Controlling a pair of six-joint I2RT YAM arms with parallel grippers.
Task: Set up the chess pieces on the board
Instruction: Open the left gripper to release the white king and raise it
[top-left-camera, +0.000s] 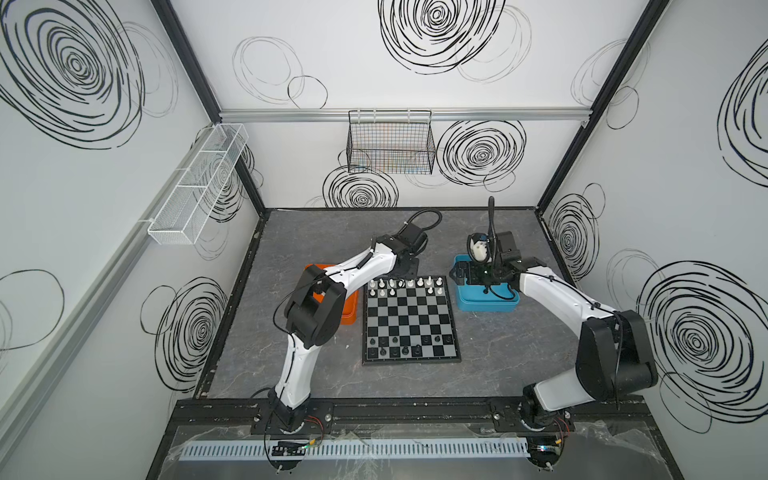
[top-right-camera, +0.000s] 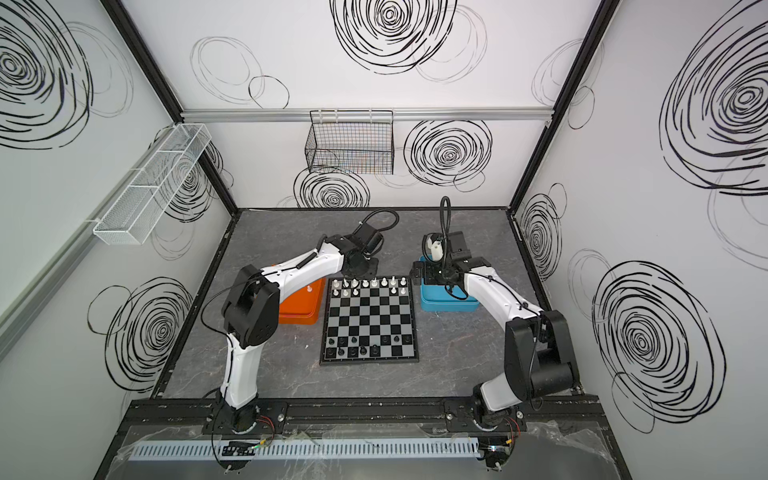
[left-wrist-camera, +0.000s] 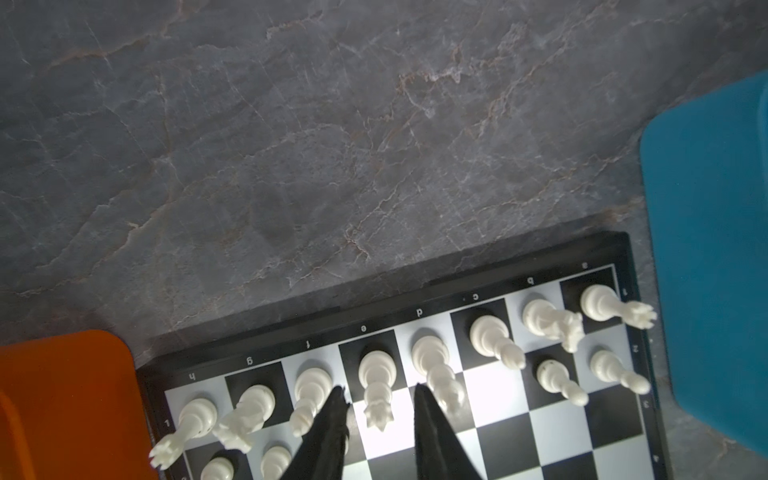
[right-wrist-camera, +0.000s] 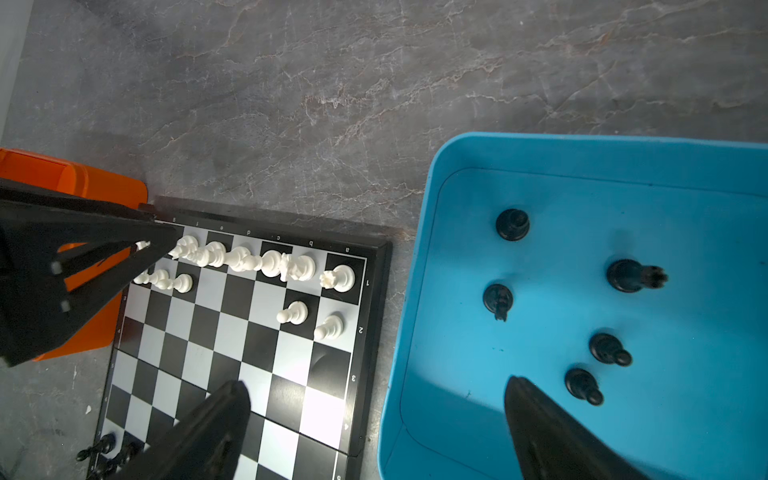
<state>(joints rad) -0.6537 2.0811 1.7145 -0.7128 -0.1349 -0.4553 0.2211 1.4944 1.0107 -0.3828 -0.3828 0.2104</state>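
With its jaws a little apart, the left gripper (left-wrist-camera: 379, 392) sits low over the back rank of the board (top-left-camera: 409, 316). Its fingertips (left-wrist-camera: 338, 399) straddle a tall white piece (left-wrist-camera: 376, 374) on the e-file square. There's a gap on each side and no contact that I can see, so nothing is clamped.

The board lies flat mid-table (top-left-camera: 498, 353), closer to the table's near edge than to its far edge. The orange tray (top-right-camera: 299, 311) is just beside it on the left and the blue tray (right-wrist-camera: 623, 153) just beside it on the right.

White pieces (top-left-camera: 409, 283) fill the rank along the board's far edge, all eight squares, upright. There are also a few pawns on the next rank, two at the a/b corner and the rest at the g/h end. Black pieces (top-left-camera: 405, 351) stand in the two ranks at the board's near edge, with gaps in both rows.

The right gripper (right-wrist-camera: 378, 390) is spread wide and holds nothing. One finger is over the board's right edge and the other over the blue tray.

In the right wrist view, five black pieces (right-wrist-camera: 512, 224) are in the blue tray, standing apart from each other. A top view shows one small white piece (top-right-camera: 308, 289) in the orange tray. Its type is too small to tell.
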